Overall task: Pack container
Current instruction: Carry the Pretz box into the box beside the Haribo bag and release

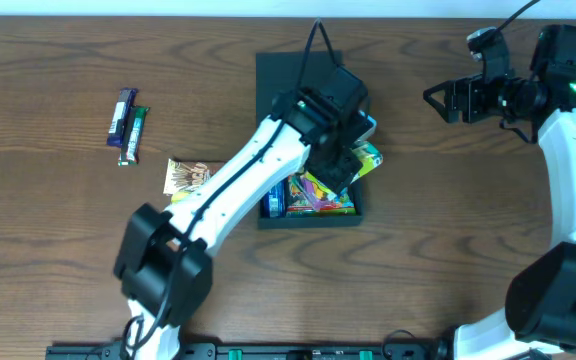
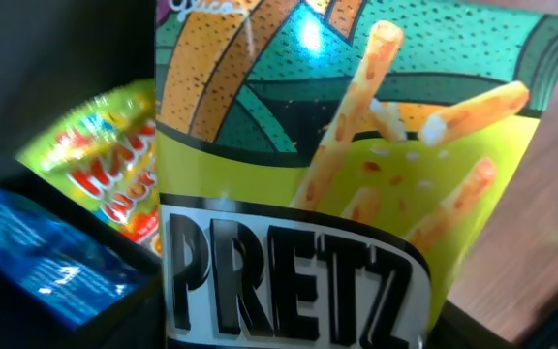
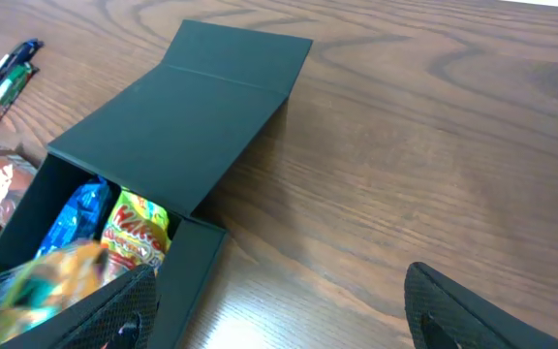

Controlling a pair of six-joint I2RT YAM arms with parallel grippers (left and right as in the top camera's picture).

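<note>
Overhead: left arm (image 1: 238, 180) covers most of container (image 1: 308, 221); left gripper (image 1: 348, 150) jaw stance unreadable. Left wrist: Pretz pack (image 2: 347, 194) fills view, cut off top and bottom, own fingers hidden. Right wrist: blurred pack (image 3: 37, 276) lower left, label unreadable; right gripper (image 3: 281, 291) fingers cut by bottom edge. Bars (image 1: 126, 125): print too small

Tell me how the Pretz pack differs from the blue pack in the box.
The Pretz pack is green-yellow, printed with pretzel sticks; the blue pack is shiny blue. The Pretz pack is held in the left gripper, above the container; the blue pack sits low inside. Both are snack packs.
</note>
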